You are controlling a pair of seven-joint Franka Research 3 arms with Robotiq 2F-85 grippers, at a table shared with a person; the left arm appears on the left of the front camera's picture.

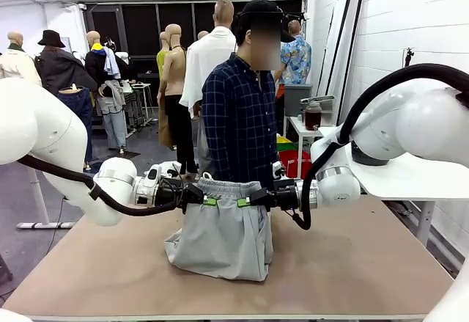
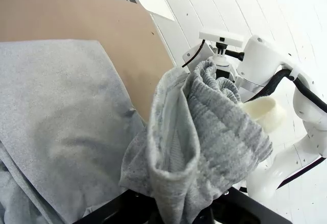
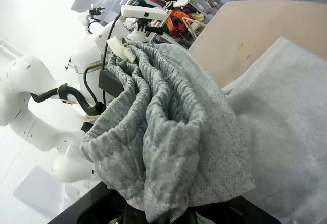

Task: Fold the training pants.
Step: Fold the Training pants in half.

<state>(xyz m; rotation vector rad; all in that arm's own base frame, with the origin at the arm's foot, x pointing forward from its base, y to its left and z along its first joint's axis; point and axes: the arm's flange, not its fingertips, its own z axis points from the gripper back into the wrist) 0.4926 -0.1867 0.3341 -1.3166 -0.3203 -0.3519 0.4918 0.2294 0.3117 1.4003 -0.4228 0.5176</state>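
**Above the table: training pants held up by both claws**

Above the middle of the brown table (image 1: 366, 263), the training pants (image 1: 223, 238) hang by the waistband between the two arms. Left claw (image 1: 208, 200) is closed on the waistband's left end; right claw (image 1: 245, 202) is closed on its right end. Both claws sit level with each other, with the gathered elastic stretched between them.

The lower part of the pants rests spread out on the table, on the near side of the waistband. The grey fabric spreads slightly wider at the bottom than at the top.

Left wrist view: ribbed waistband fabric is bunched between the fingers, and the rest of the garment lies flat on the table beyond. Right wrist view: the same gathered band is pinched, folds stacked thickly.

A person (image 1: 239, 113) in a dark checked shirt stands at the far edge, just behind the pants.
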